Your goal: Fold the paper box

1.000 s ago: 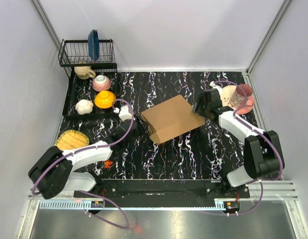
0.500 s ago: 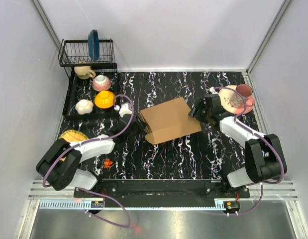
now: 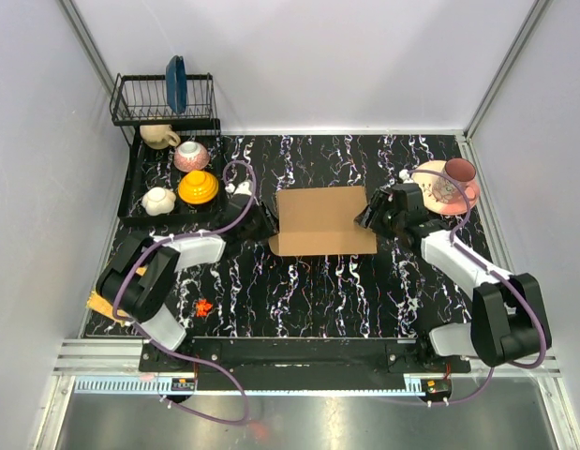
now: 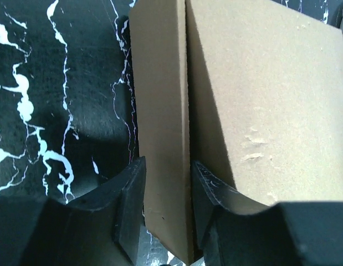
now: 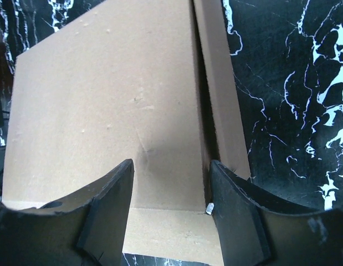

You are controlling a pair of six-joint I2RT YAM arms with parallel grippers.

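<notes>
The paper box lies on the black marbled table as a flat brown cardboard rectangle, square to the table edges. My left gripper is at its left edge. In the left wrist view the gripper is part open around the narrow side wall of the box, a finger against each face. My right gripper is at the box's right edge. In the right wrist view it stands open over the top panel, one finger at the seam beside the side flap.
A dish rack with a blue plate stands back left. In front of it sit a beige mug, a pink bowl, an orange dish and a white pot. A pink plate and cup sit right of my right gripper.
The box has turned from a slanted pose to lie square with the table and looks flatter. My left gripper came down at its left edge; my right gripper stayed at the right edge.
</notes>
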